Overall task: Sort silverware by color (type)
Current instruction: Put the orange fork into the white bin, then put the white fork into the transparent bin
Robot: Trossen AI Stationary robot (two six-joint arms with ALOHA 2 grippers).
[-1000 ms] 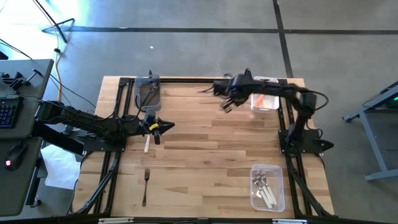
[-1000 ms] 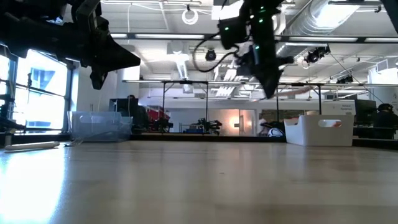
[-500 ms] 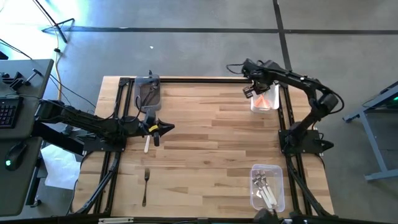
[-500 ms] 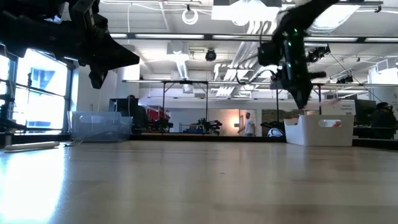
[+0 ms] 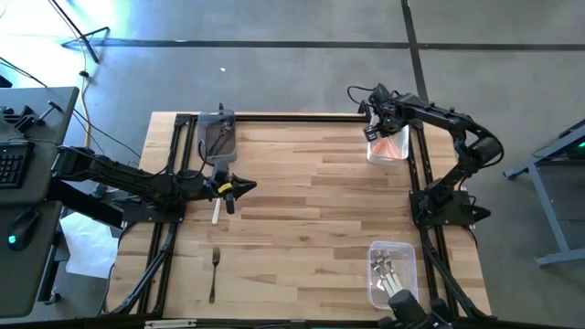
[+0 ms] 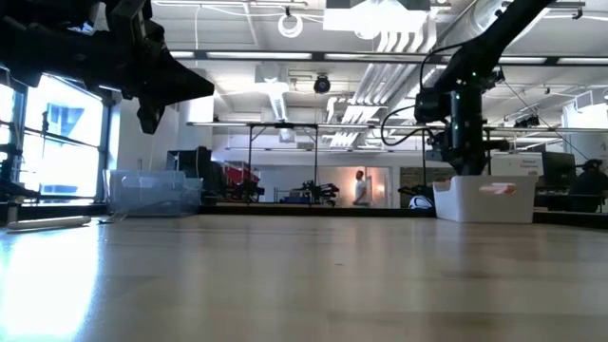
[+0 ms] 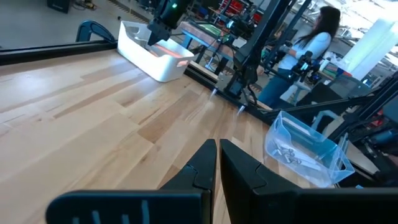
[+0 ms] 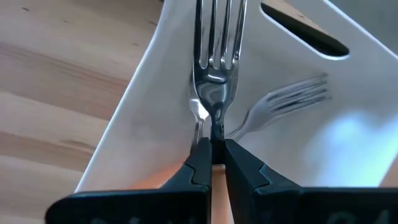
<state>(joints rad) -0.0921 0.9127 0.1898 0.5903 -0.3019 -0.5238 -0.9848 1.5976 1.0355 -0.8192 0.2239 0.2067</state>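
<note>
My right gripper (image 5: pixel 372 130) hovers over the white bin (image 5: pixel 399 153) at the table's far right, shut on a fork (image 8: pixel 217 43) with metal tines and a salmon handle. Another fork (image 8: pixel 287 99) lies inside that bin. My left gripper (image 5: pixel 245 186) waits shut and empty above the table's left side. A white-handled fork (image 5: pixel 217 212) lies flat below it. A dark-handled fork (image 5: pixel 214 272) lies flat nearer the near edge. My right gripper pinches the fork at its neck (image 8: pixel 214 121), just behind the tines, between its two fingertips. The fork runs along the fingers, tines pointing away from the wrist into the white bin. Whether the tines touch the bin I cannot tell.
A grey bin (image 5: pixel 218 137) with dark forks stands at the far left. A clear bin (image 5: pixel 393 274) with white-handled forks stands at the near right. The middle of the wooden table (image 5: pixel 311 210) is bare. A person (image 7: pixel 311 43) stands beyond the table.
My right gripper has swung from the far middle of the table toward the right edge, stopped over the white bin, and come down toward it in the low view. The left arm has kept still.
</note>
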